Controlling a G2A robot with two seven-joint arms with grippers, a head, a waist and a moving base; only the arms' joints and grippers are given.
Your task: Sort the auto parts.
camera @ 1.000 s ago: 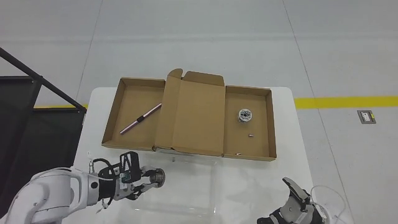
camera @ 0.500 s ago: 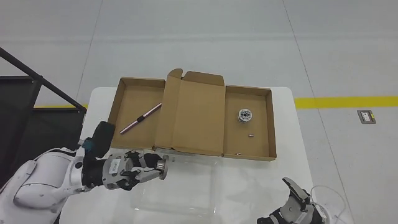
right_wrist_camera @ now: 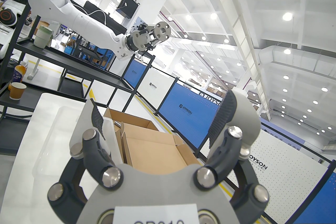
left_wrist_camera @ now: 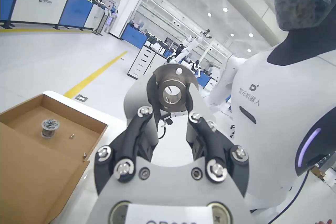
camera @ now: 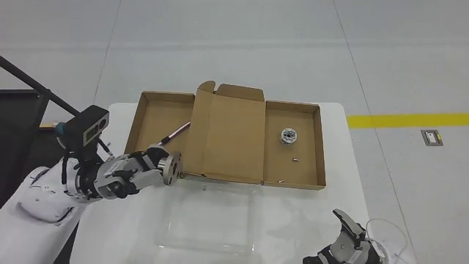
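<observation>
- White counter (camera: pixel 308 213) on a grey factory floor (camera: pixel 242 37) (yellow lines (camera: pixel 410 120) beyond) carries an open cardboard box (camera: pixel 227 136).
- Left end effector (left_wrist_camera: pixel 172 104), clamped on a flanged metal ring (camera: pixel 174 167), has swung up from lower left to the box's left section; a drop there looks next.
- Right end effector (right_wrist_camera: pixel 162 117) sits wide open, lower right.

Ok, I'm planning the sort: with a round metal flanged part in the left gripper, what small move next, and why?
Probably carry it over the brown cardboard box: the left gripper holds the round metal flanged part raised by the box's front-left wall.
</observation>
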